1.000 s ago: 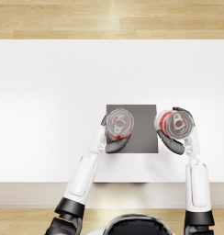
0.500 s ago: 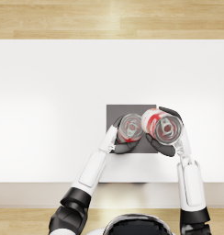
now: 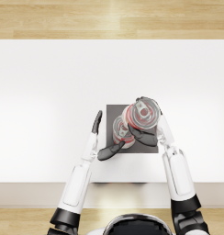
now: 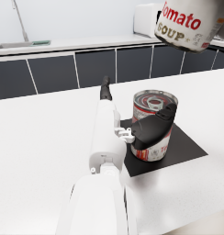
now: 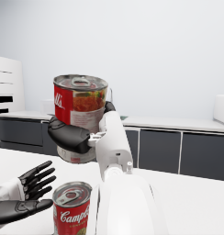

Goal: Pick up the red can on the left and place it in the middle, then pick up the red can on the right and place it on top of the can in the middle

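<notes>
**Operator:** Head view status, nearest item first?

**Technician:** Left hand [image 3: 103, 142] is nearest. Its fingers [image 4: 105, 88] are spread and hold nothing; the thumb lies just beside the lower can [image 3: 121, 133], and contact cannot be confirmed. That lower can stands upright on the dark mat [image 3: 114, 111] at mid-desk [image 3: 49, 92]. Right hand [image 3: 146, 135] grips the upper can [image 3: 142, 114], fingers wrapped round its side. The upper can is raised, at roughly 1 o'clock from the lower can and overlapping it only partly.

**Operator:** Is it clear of the lower lid?

**Technician:** Right wrist view shows a plain gap between the upper can's base and the lower can's lid, so it is airborne, not seated.

**Operator:** Procedure for the step in hand?

**Technician:** In my judgement: shift the upper can toward 7 o'clock until the two rims are concentric. Keep it upright. Lower it straight down until the base seats inside the lid rim. Release only once it rests level. Keep the left hand clear of the descent path; a nudge could topple the stack.
</notes>
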Available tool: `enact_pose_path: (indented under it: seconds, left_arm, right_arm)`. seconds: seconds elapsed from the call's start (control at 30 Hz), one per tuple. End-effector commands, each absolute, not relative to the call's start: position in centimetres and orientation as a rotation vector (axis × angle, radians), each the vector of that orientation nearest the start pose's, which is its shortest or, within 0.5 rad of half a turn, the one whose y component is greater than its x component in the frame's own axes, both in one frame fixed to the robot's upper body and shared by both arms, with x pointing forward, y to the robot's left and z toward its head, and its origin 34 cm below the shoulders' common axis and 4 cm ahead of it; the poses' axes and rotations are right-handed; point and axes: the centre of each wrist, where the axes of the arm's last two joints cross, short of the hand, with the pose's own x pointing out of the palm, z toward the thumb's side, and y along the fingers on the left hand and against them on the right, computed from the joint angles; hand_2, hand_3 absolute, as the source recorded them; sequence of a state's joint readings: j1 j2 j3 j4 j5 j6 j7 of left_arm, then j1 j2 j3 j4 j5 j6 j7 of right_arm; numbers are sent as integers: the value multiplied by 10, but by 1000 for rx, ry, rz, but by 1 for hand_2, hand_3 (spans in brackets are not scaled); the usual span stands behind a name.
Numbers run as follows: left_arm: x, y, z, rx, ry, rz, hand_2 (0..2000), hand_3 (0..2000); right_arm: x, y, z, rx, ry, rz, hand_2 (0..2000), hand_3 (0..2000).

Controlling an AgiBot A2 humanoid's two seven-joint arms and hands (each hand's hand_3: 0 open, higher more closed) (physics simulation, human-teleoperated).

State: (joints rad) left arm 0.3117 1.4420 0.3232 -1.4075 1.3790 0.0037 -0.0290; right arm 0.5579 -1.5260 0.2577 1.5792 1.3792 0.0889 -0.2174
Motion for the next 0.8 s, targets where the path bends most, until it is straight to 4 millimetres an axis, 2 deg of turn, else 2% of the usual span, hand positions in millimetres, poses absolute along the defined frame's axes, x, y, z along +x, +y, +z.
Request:
enact_pose_path:
  seconds: [0.03, 0.17, 0.37, 0.73, 0.77, 0.8]
  left_arm:
    - [267, 173, 152, 153, -175, -1747, 0, 0]
    - [259, 190, 140, 106, -133, -1690, 0, 0]
    - [253, 198, 135, 85, -121, -1660, 0, 0]
    - [254, 193, 136, 77, -135, -1667, 0, 0]
    - [254, 194, 136, 76, -136, -1662, 0, 0]
    - [254, 196, 137, 78, -141, -1654, 0, 0]
  right_arm:
    - [312, -113, 274, -258, -258, 1962, 2000, 1520]
    - [317, -106, 261, -198, -186, 1971, 2000, 1520]
    - [324, -101, 237, -113, -94, 1964, 2000, 1520]
    - [322, -109, 223, -67, -75, 1959, 2000, 1520]
    - [322, -108, 223, -64, -74, 1957, 639, 1193]
    - [322, -109, 224, -60, -81, 1944, 0, 867]
